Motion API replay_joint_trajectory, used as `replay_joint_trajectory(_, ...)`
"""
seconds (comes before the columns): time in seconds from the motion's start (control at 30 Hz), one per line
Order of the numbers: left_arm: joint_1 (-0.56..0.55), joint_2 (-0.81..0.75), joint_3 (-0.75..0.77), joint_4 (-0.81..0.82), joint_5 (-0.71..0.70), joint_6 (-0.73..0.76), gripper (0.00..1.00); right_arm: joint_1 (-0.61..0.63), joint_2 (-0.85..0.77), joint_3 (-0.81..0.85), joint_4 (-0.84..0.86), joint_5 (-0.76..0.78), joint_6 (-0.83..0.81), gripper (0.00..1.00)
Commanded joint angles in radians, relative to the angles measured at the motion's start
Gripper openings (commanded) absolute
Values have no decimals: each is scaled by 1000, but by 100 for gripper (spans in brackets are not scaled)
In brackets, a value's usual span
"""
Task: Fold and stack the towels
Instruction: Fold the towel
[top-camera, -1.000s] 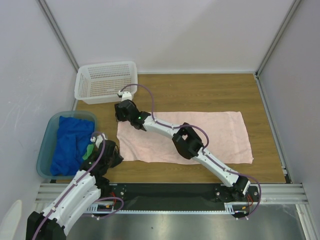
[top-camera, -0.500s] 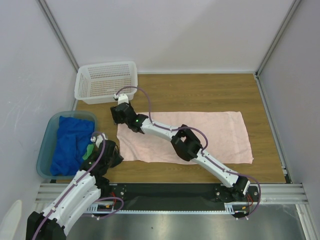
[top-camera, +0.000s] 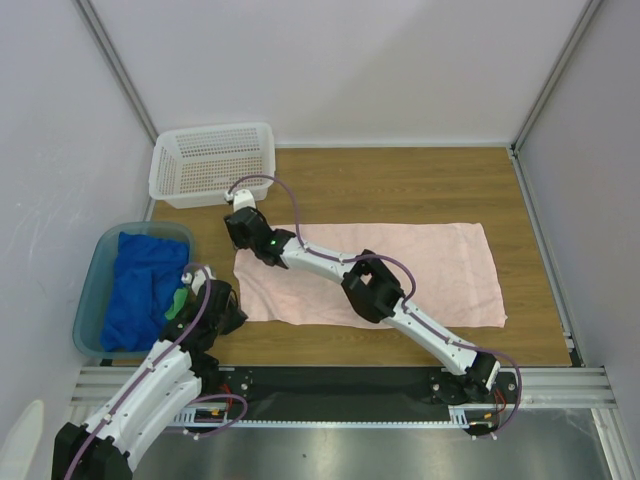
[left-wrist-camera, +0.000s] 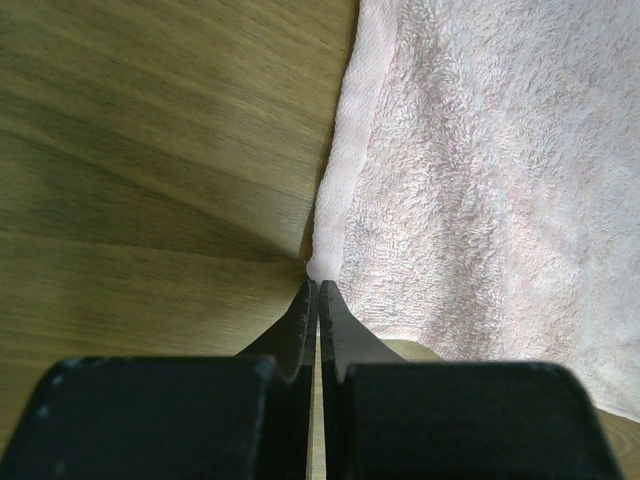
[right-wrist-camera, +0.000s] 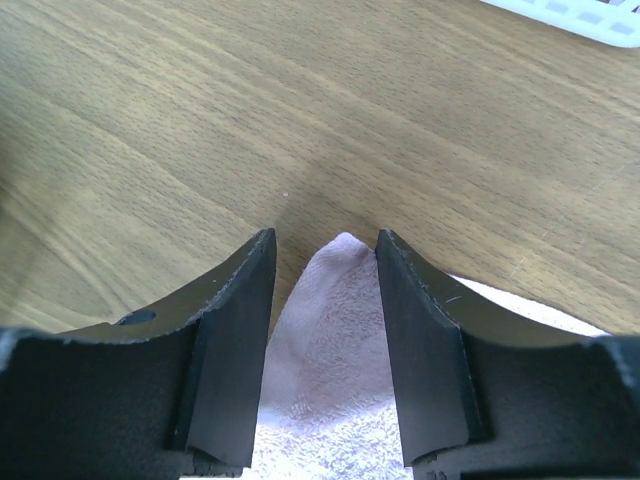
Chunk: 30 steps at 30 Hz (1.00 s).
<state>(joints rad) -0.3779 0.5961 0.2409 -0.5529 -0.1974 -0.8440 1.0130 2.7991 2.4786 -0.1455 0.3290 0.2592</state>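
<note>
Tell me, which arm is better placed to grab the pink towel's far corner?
Right: the right gripper is open, straddling that corner of the pink towel, so closing should pinch it. The left gripper sits shut at the near corner.

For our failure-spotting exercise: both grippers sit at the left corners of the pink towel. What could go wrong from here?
1. The left gripper is shut with only the very tip of the pink towel at its fingertips; that corner may slip out on lifting.
2. The right gripper is open around the far corner; if the arms lift before it closes, the towel could drag askew.
</note>
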Motion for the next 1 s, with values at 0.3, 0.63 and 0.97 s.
replay_joint_trajectory(0.3,-6,4,-8,33,12,22,0,12,7,8,-32,39,-51,21)
replay_joint_trajectory(0.63,-4,1,-5,30,19,28,0,-51,-110,-50,99,-99,118,0)
replay_joint_trajectory(0.97,-55,-32,34,15,69,-10,0,-96,-150,-56,227,-217,187,0)
